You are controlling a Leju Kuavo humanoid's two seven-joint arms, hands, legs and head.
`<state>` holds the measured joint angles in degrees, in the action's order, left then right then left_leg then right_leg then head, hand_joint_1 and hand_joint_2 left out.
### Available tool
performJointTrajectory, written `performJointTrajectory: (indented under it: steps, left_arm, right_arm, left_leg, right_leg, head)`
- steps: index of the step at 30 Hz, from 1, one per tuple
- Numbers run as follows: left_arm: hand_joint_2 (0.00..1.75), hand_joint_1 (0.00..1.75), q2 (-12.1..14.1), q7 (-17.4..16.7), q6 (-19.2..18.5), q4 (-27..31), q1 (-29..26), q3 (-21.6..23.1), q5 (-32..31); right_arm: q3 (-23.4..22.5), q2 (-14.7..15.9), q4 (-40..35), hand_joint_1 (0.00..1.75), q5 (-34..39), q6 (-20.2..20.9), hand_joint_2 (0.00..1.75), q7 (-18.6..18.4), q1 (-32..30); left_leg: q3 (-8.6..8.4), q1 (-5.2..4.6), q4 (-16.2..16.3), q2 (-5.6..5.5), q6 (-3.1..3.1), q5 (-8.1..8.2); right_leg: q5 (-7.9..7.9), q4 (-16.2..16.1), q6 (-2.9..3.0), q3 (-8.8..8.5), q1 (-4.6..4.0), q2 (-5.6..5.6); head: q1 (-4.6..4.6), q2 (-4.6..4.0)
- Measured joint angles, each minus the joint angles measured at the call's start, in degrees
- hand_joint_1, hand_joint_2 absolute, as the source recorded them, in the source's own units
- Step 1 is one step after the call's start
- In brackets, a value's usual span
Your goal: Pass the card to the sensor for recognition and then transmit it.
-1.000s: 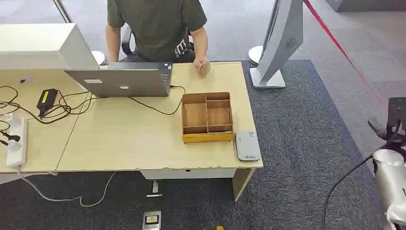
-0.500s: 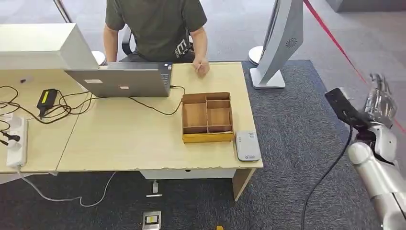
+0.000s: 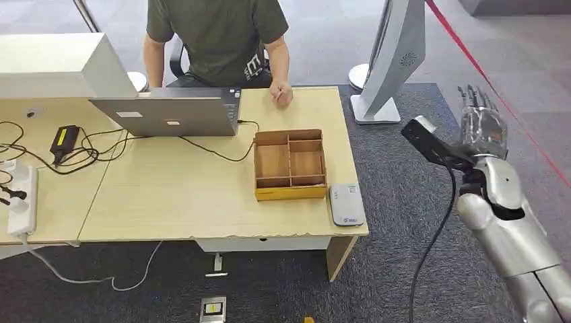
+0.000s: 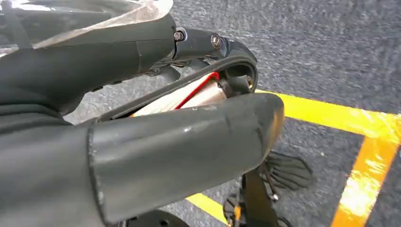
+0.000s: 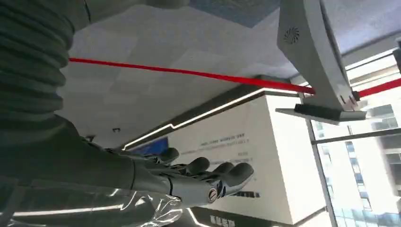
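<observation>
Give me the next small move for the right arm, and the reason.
Probably swing the right robot hand leftward toward the seated person's hand. That hand hangs over the carpet beside the desk, fingers straight and holding nothing, well apart from the reader at the desk's front right corner. The left robot hand grips what looks like the card.

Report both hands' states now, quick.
Left hand: cannot be told; a red-edged white thing shows beside it, grip unclear.
Right hand: open, fingers straight, holding nothing.
</observation>
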<state>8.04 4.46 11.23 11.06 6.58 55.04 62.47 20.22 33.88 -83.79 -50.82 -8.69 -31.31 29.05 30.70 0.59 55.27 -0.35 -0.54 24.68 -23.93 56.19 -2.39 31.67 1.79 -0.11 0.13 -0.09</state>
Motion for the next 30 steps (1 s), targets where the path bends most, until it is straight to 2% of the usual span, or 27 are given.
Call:
performJointTrajectory:
  steps: [3, 7, 11, 15, 21, 25, 30]
  left_arm:
    - [0.00, 0.00, -0.1, 0.0, 0.0, 0.0, 0.0, 0.0, -0.3]
    - [0.00, 0.00, 0.0, -0.3, -0.7, 0.0, -0.3, 0.0, -0.8]
    - [0.00, 0.00, -0.1, -0.4, -1.6, 0.0, -0.2, 0.6, -1.6]
    - [0.00, 0.00, 0.0, -0.9, -0.4, 0.0, -0.2, 1.0, -1.6]
    - [0.00, 0.00, 0.0, -0.8, 0.0, 0.0, -0.1, 1.0, -1.4]
    - [0.00, 0.00, 0.0, -0.9, -0.6, 0.0, 0.0, 1.3, -2.3]
    - [0.00, 0.00, 0.0, -1.3, -0.9, 0.0, -0.1, 1.7, -2.8]
  right_arm:
    - [2.1, -0.5, -4.3, 0.00, -2.3, 1.6, 1.75, -0.6, 1.0]
    - [5.3, -1.9, -9.6, 0.00, -5.0, 5.5, 1.75, 1.6, 2.9]
    - [7.7, -3.8, -11.4, 0.00, -6.7, 9.6, 1.75, 4.0, 4.6]
    - [10.9, -7.0, -10.4, 0.00, -7.4, 11.7, 1.75, 5.4, 7.7]
    - [14.8, -11.6, -6.4, 0.00, -7.8, 12.3, 1.75, 6.7, 11.2]
    - [16.5, -13.0, -3.8, 0.00, -7.2, 12.8, 1.75, 6.3, 13.3]
    - [17.9, -13.4, -1.0, 0.00, -5.8, 13.0, 1.75, 4.8, 14.0]
  left_leg:
    - [0.11, 0.11, 0.0, -0.31, -0.06, -0.08]
    - [0.12, 0.11, 0.0, -0.25, -0.07, -0.08]
    - [0.14, 0.11, 0.0, -0.25, -0.06, -0.08]
    - [0.12, 0.11, 0.0, -0.22, -0.09, -0.10]
    - [0.14, 0.16, 0.0, -0.26, -0.14, -0.14]
    - [0.14, 0.15, 0.0, -0.26, -0.13, -0.14]
    - [0.15, 0.14, 0.0, -0.25, -0.13, -0.13]
  right_leg:
    - [-0.04, 0.0, 0.04, -0.02, -0.11, -0.29]
    - [-0.02, 0.0, 0.05, -0.03, -0.12, -0.27]
    - [-0.02, 0.0, 0.05, -0.04, -0.12, -0.27]
    - [0.01, 0.0, 0.09, -0.02, -0.12, -0.26]
    - [0.02, 0.0, 0.12, 0.00, -0.16, -0.27]
    - [0.02, 0.0, 0.11, 0.00, -0.16, -0.27]
    - [0.02, 0.0, 0.11, 0.00, -0.15, -0.27]
  head:
    - [0.09, 0.00]
    - [0.11, 0.00]
    - [0.13, 0.00]
    - [0.18, 0.00]
    - [0.13, 0.00]
    - [0.15, 0.00]
    - [0.15, 0.02]
